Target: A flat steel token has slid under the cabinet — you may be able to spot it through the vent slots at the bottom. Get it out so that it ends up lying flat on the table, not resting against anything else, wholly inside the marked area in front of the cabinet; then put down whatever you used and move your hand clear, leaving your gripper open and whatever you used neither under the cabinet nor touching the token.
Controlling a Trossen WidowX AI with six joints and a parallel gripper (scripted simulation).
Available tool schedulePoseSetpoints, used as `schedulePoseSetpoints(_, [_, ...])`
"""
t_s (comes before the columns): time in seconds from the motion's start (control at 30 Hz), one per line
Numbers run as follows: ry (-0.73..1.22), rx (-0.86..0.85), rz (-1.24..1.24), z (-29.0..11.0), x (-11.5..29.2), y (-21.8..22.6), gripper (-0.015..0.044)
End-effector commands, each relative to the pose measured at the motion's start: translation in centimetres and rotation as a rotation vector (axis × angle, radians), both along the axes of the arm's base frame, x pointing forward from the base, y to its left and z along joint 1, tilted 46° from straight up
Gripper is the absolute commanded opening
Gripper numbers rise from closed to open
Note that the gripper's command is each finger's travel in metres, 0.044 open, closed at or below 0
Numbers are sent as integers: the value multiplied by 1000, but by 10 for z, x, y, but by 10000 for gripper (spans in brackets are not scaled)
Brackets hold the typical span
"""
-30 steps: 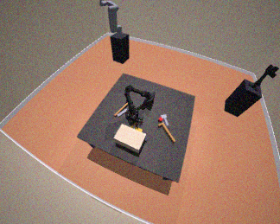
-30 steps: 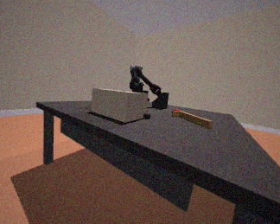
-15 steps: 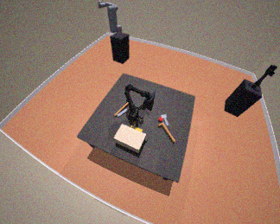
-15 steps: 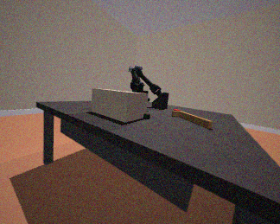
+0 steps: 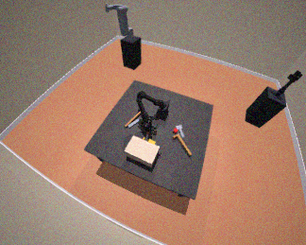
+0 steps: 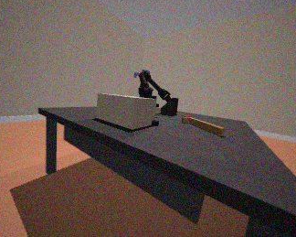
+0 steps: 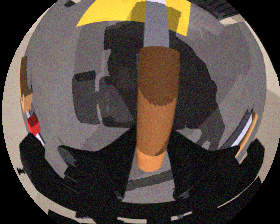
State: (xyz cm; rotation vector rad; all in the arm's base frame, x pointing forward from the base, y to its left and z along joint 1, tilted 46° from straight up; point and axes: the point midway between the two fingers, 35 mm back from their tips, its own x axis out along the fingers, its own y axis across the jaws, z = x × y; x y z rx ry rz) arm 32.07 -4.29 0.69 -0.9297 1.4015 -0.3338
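My gripper (image 7: 151,130) (image 5: 147,131) is shut on a wooden-handled tool (image 7: 155,106) with a grey end (image 7: 155,22). It hangs low just in front of the beige cabinet (image 5: 142,151) (image 6: 124,111). In the wrist view the tool's grey end reaches over the yellow marked area (image 7: 109,6) (image 5: 153,142) on the dark table (image 5: 193,171). The steel token does not show in any view. In the exterior view the cabinet hides my fingers and the marked area.
A wooden stick (image 5: 132,119) lies on the table left of the arm (image 5: 150,106) (image 6: 156,90). A wooden tool (image 5: 182,145) (image 6: 204,125) with a red and grey head (image 5: 177,131) lies to the right. Two black pedestals with other robot arms are on the floor.
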Motion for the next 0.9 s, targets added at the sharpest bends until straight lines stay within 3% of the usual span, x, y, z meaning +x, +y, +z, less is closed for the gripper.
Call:
schedulePoseSetpoints(0.0, [6,-2,-1,0,-7,-4,0])
schedulePoseSetpoints(0.87, [8,-2,-1,4,-35,-15,0])
